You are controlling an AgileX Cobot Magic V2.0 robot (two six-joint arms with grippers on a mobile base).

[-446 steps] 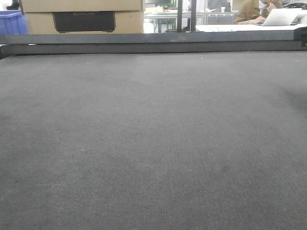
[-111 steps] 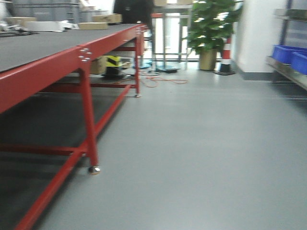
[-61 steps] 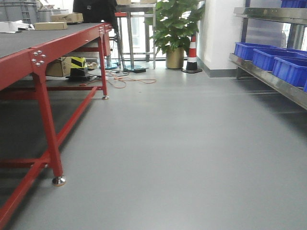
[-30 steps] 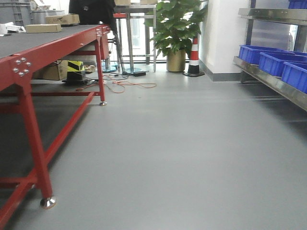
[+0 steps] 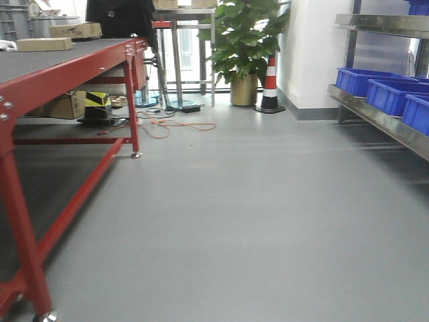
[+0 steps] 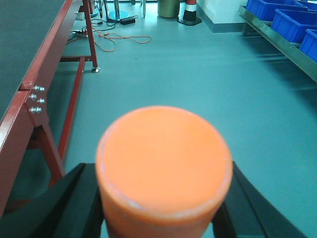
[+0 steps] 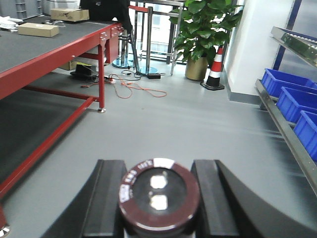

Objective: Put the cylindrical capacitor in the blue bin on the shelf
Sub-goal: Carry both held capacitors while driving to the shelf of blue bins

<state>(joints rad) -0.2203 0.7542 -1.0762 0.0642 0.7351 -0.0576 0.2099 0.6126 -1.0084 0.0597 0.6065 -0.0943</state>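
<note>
In the right wrist view the cylindrical capacitor (image 7: 159,194), dark brown with a glossy black top and light rim marks, sits upright between the black fingers (image 7: 111,198) of my right gripper (image 7: 158,184), which is shut on it. My left gripper (image 6: 164,181) is shut on a large orange cylinder (image 6: 163,153). The steel shelf (image 5: 377,113) runs along the right wall with a row of blue bins (image 5: 360,80) on its lower tier. The shelf (image 7: 286,125) and its bins (image 7: 280,82) also show to the right of the capacitor. Neither gripper appears in the front view.
A red-framed table (image 5: 74,64) with a dark felt top and cardboard boxes (image 5: 43,44) lines the left side. Grey floor (image 5: 228,201) lies between table and shelf. At the aisle's end stand a potted plant (image 5: 242,40), a striped cone (image 5: 270,84) and orange cables (image 5: 175,125).
The front view has swung from the felt table top to the aisle. Over the last second the red table has slid further left and the plant and shelf have drawn closer.
</note>
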